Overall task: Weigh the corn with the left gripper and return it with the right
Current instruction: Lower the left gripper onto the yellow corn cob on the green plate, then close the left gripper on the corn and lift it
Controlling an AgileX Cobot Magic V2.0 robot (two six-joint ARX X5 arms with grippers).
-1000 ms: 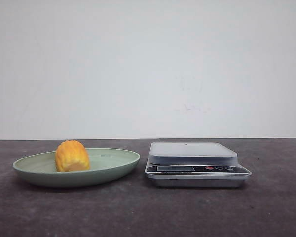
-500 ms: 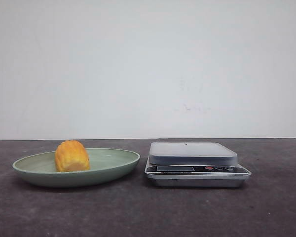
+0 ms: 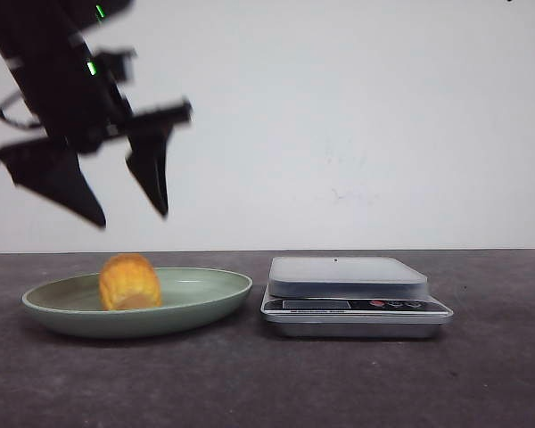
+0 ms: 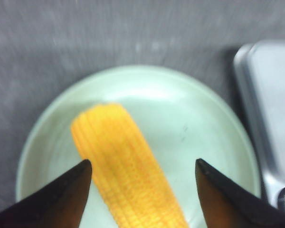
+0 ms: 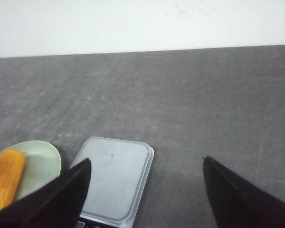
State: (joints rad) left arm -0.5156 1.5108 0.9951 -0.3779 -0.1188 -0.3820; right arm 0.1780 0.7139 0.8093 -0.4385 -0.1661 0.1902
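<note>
The yellow-orange corn (image 3: 130, 282) lies on the pale green plate (image 3: 205, 299) at the left. My left gripper (image 3: 132, 218) hangs open just above it, fingers pointing down, not touching. In the left wrist view the corn (image 4: 128, 171) lies between the spread fingertips of the left gripper (image 4: 143, 164). The silver scale (image 3: 349, 294) stands right of the plate, its platform bare. My right gripper (image 5: 145, 160) is open and empty, high above the table; it does not show in the front view. The right wrist view shows the scale (image 5: 116, 178) and the corn (image 5: 5, 180).
The dark grey table (image 3: 267, 383) runs to a white wall (image 3: 339, 125) behind. The plate's rim (image 4: 133, 71) lies close to the scale's edge (image 4: 268, 109) in the left wrist view.
The left arm has come into the front view from the upper left and now hangs open over the corn. The corn, plate and scale have not moved.
</note>
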